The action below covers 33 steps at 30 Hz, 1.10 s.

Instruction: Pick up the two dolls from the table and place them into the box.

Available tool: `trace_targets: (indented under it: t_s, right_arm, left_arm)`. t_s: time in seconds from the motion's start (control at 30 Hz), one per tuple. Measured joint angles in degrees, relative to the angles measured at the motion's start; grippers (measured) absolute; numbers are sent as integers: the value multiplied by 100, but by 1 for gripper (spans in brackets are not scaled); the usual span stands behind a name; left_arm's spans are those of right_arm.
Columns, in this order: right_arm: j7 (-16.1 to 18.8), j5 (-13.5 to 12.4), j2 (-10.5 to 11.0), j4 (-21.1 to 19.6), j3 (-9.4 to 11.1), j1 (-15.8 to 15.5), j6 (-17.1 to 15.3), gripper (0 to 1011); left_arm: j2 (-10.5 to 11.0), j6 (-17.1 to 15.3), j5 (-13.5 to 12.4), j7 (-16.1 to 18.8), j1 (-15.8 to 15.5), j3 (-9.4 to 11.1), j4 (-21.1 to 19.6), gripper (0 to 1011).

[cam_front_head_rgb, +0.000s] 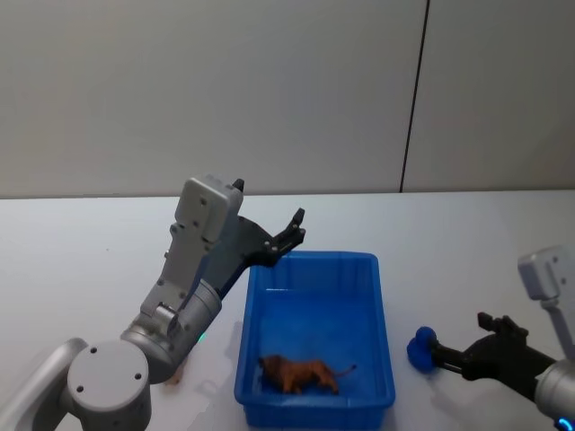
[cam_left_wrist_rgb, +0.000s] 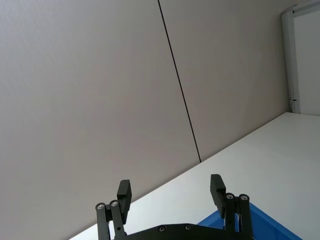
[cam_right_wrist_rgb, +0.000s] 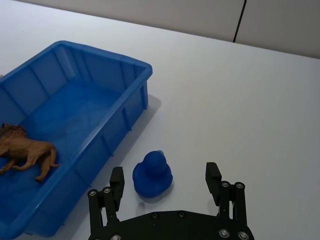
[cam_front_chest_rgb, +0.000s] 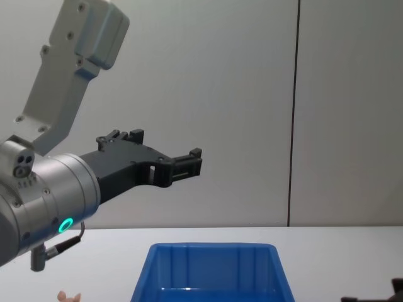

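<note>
The blue box (cam_front_head_rgb: pixel 382 296) stands on the white table (cam_front_head_rgb: pixel 467 242) in front of me. A reddish-brown lion doll (cam_front_head_rgb: pixel 301 374) lies inside it near the front wall, also seen in the right wrist view (cam_right_wrist_rgb: pixel 22 150). A pale peach doll (cam_front_head_rgb: pixel 175 377) peeks out on the table under my left arm; a bit of it shows low in the chest view (cam_front_chest_rgb: pixel 68 296). My left gripper (cam_front_head_rgb: pixel 295 229) hangs open and empty in the air above the box's far left corner (cam_left_wrist_rgb: pixel 170 190). My right gripper (cam_right_wrist_rgb: pixel 165 176) is open low over the table to the right of the box.
A small blue duck toy (cam_right_wrist_rgb: pixel 152 172) sits on the table just right of the box (cam_right_wrist_rgb: pixel 125 65), between my right gripper's fingers (cam_right_wrist_rgb: pixel 116 177) and nearer the left one. Bare table stretches behind and to the right of the box. A grey wall stands behind.
</note>
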<state>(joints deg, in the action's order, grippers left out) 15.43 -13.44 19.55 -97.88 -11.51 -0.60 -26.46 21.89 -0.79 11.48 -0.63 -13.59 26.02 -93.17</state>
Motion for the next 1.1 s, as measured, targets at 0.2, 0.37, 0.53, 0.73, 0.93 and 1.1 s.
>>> trace_targets:
  t_s: [0.2, 0.37, 0.53, 0.73, 0.93, 1.1]
  right_arm:
    - [139, 188, -167, 384, -126, 226, 37, 1001]
    - [186, 328, -268, 635, -198, 365, 52, 1001]
    - [189, 474, -379, 904, -276, 511, 55, 1001]
    - [173, 624, -502, 1165, -363, 654, 79, 1001]
    - [162, 753, -592, 1364, -430, 764, 137, 1001]
    - [156, 835, -655, 1496, -472, 839, 175, 941]
  left_arm:
    - [0, 0, 0, 0, 0, 0, 0, 1001]
    - [0, 0, 0, 0, 0, 0, 0, 1001]
    - [0, 0, 0, 0, 0, 0, 0, 1001]
    - [0, 0, 0, 0, 0, 0, 0, 1001]
    - [0, 0, 0, 0, 0, 0, 0, 1001]
    - [0, 0, 0, 0, 0, 0, 0, 1001]
